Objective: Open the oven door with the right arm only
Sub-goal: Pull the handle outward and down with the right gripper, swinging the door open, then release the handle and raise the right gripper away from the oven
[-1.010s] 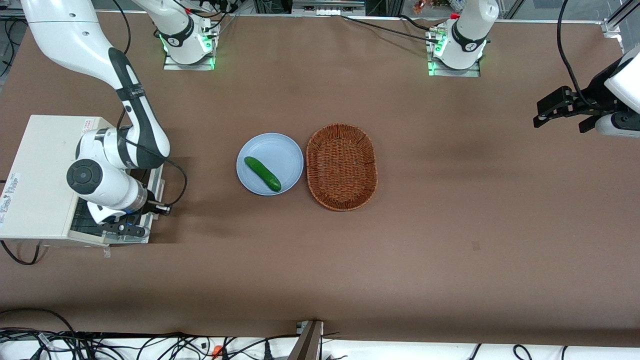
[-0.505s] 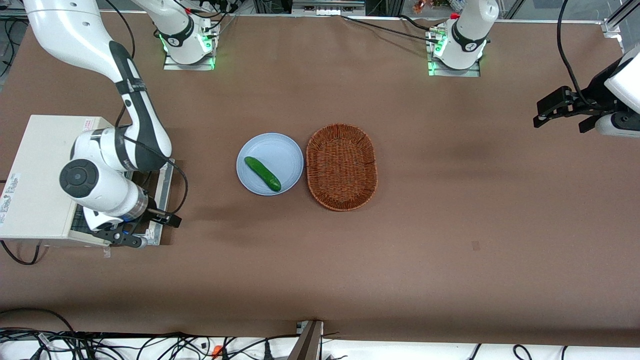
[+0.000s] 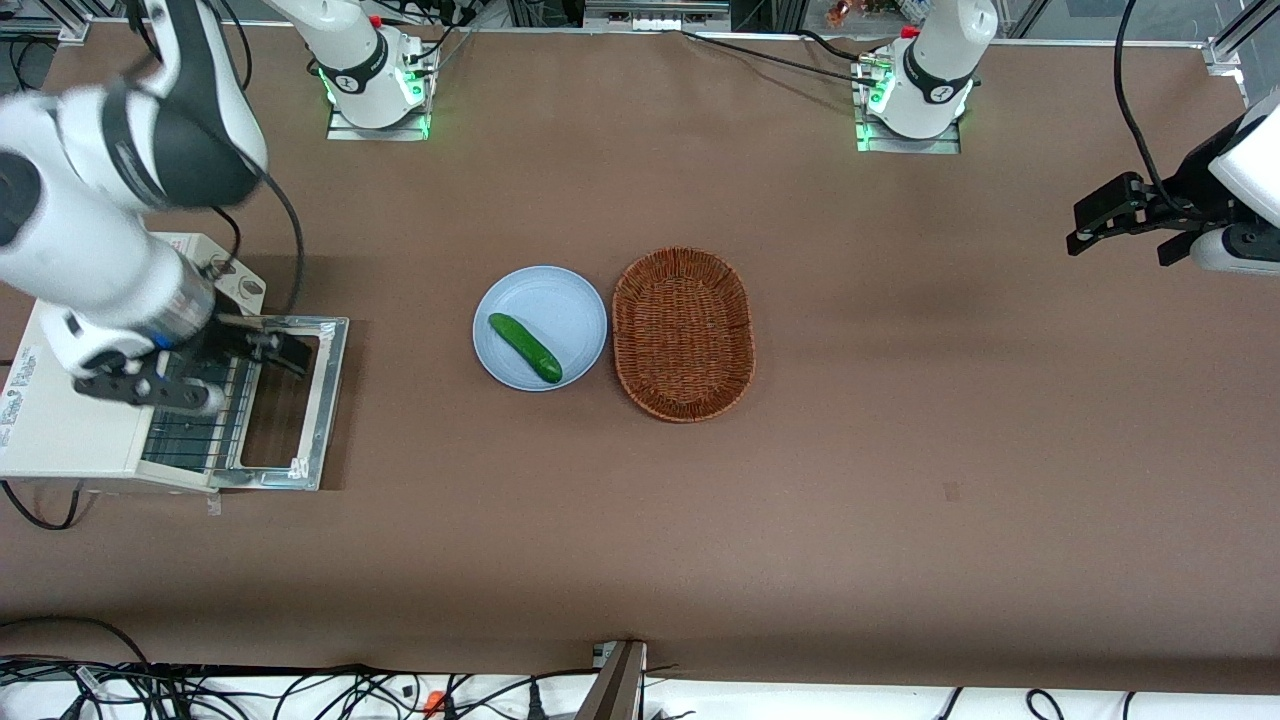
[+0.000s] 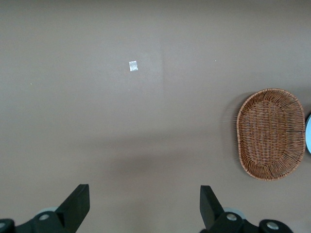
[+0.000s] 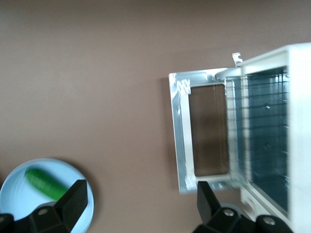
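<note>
The oven door (image 3: 324, 400) lies swung down flat on the table in front of the cream-white toaster oven (image 3: 60, 440), its silver frame around the dark glass. The wire rack (image 3: 190, 432) shows inside the oven mouth. The right arm (image 3: 110, 250) hangs above the oven, and its gripper (image 3: 150, 392) is over the oven mouth, clear of the door. In the right wrist view the gripper (image 5: 140, 201) is open with only bare table between its fingers (image 5: 73, 198). That view also takes in the door (image 5: 179, 136) and the oven (image 5: 296, 107) from above.
A light blue plate (image 3: 575, 310) with a green cucumber (image 3: 525, 348) sits mid-table, beside a brown wicker basket (image 3: 683, 333). The plate (image 5: 19, 191) and cucumber (image 5: 43, 183) also show in the right wrist view. Two arm bases with green lights stand farthest from the front camera.
The gripper has let go of the door's edge and risen up over the oven. The door has dropped from partly open to flat on the table.
</note>
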You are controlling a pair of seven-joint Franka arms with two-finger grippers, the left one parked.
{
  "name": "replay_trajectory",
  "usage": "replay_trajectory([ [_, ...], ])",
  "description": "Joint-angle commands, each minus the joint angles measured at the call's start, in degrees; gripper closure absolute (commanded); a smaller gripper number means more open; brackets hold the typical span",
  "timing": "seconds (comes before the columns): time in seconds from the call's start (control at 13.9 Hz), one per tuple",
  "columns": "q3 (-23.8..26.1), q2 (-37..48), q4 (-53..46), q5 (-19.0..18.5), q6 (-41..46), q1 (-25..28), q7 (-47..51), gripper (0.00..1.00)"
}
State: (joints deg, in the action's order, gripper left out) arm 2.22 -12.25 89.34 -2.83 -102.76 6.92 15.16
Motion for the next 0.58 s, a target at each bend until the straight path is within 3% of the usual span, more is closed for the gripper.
replay_trajectory([
  [0.0,0.86,8.28,3.73,3.7,4.83,-3.22,-6.88,0.0],
  [0.51,0.94,11.9,4.35,4.06,7.75,-5.24,-14.28,0.0],
])
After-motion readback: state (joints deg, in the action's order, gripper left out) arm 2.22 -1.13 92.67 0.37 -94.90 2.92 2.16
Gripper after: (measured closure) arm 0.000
